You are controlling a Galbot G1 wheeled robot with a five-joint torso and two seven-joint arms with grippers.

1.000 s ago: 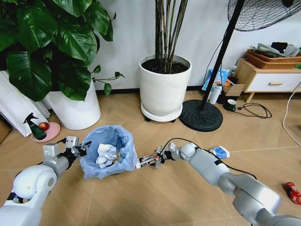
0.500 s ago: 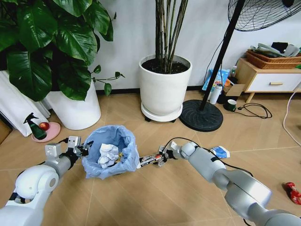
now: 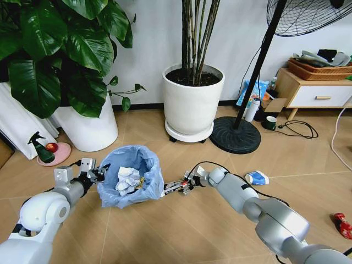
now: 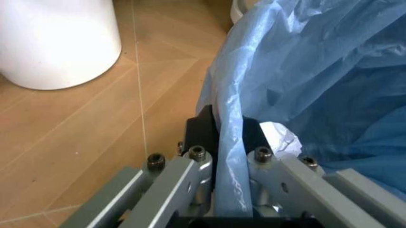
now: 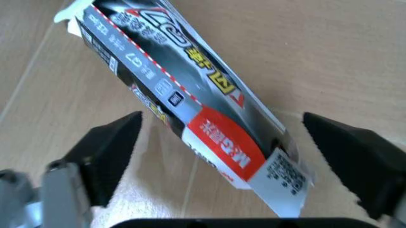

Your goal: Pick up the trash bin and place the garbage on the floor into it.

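Head view. Item: trash bin (image 3: 131, 176), blue-lined, low on the floor (image 3: 181, 231), tilted toward the robot's right; white paper wad (image 3: 126, 179) already inside. Left pincer (image 3: 98, 174) at the bin's left rim. Right pincer (image 3: 183, 185) just beside the bin's right side, with a long, flat-sided carton (image 3: 172, 187) reaching toward the bag. Other garbage: blue-white can (image 3: 257, 177) near the right forearm; red wrapper (image 3: 342, 224) well apart at the right edge. Obstacles: two white plant pots (image 3: 192, 102) and a fan base (image 3: 236, 135) behind; open floor in front.

Left wrist view. Left pincer (image 4: 229, 156) clamped on the bag-covered rim of the trash bin (image 4: 304, 80), dark pads either side of the fold. Bare floor (image 4: 82, 133) alongside.

Right wrist view. Right pincer (image 5: 222, 142) spread wide; the long, flat-sided carton (image 5: 190, 109) sits between the dark fingers (image 5: 104, 147) without visible contact. It lies on the floor (image 5: 330, 57).

Step, as judged: loading the carton. Next move calls for closing the right pincer on it; it now sits at the bag's side rather than over the opening.
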